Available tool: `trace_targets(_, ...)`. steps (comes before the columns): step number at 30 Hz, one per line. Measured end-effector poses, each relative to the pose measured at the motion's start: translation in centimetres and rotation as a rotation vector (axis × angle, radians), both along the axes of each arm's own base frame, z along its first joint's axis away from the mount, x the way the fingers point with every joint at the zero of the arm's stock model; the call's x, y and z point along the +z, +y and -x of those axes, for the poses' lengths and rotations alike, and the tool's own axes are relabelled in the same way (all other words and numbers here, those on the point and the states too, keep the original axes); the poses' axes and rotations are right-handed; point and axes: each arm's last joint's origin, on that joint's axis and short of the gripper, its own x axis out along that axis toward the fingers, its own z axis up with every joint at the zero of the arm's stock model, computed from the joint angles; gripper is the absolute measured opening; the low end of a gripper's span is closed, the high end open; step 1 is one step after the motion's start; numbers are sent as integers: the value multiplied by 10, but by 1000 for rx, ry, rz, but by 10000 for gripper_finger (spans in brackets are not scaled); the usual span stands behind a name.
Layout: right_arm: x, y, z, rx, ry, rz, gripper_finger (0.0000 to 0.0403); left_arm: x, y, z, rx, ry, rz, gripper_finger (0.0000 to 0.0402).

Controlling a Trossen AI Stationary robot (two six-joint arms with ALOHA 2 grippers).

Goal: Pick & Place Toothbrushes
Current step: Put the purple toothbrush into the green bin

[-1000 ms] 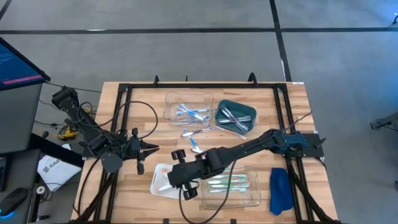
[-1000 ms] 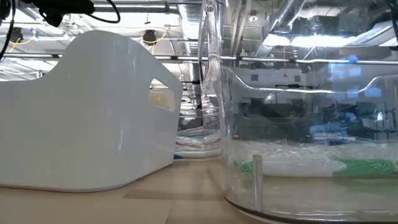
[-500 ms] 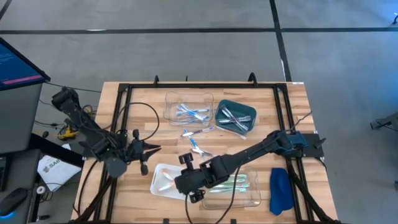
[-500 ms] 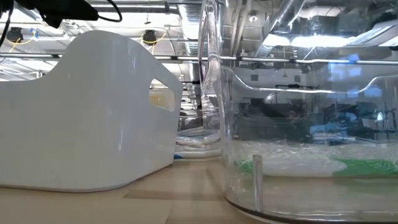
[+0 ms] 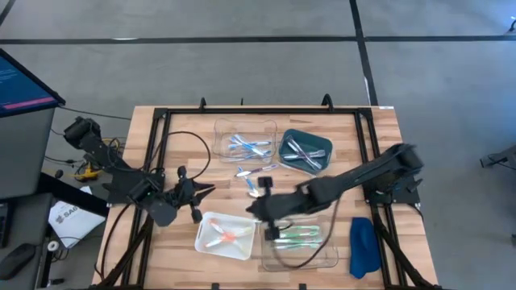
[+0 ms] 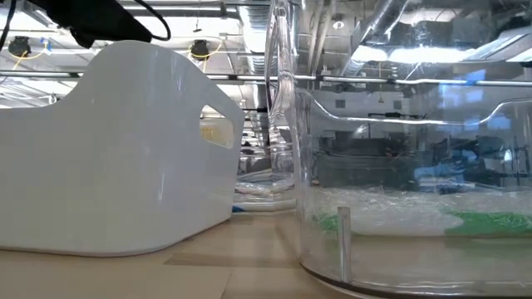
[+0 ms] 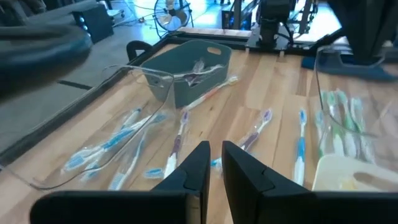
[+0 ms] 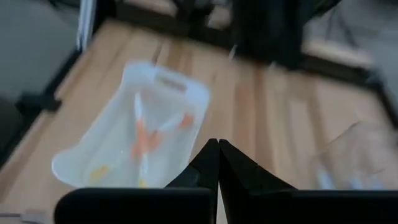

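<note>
Orange toothbrushes (image 5: 229,237) are lying in the white tray (image 5: 205,241), where the empty, pressed-together right gripper (image 5: 264,187), hanging just beyond, is well clear of its rim

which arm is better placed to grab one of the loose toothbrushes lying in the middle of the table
Right, probably. The right gripper, shut and empty, hangs just beside the loose toothbrushes. The left gripper points at them from farther off.

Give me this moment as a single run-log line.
right gripper: shut, empty, between white tray and clear tray | left gripper: empty, idle at table's left | orange toothbrushes: in white tray | loose toothbrushes: mid-table
</note>
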Motion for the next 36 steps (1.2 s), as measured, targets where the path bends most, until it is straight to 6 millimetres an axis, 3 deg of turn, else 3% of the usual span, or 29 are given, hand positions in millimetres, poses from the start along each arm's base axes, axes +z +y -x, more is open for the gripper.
trace_targets(6,31,-33,43,27,-320,-4,0,8,5,-15,-52,-34,47,35)
trace_targets(10,31,-54,63,130,-542,23,0,14,9,-32,-161,-64,37,35)
trace_targets(13,34,-71,73,102,-605,-2,0,15,18,-48,-235,-80,24,35)
trace_targets(17,36,-88,81,36,-568,-36,0,13,40,-68,-306,-91,14,35)
trace_targets(25,25,-99,81,17,-458,29,0,-10,92,-94,-308,-27,133,35)
trace_targets(36,8,-129,81,-62,-276,92,0,-38,103,-128,-413,21,122,35)
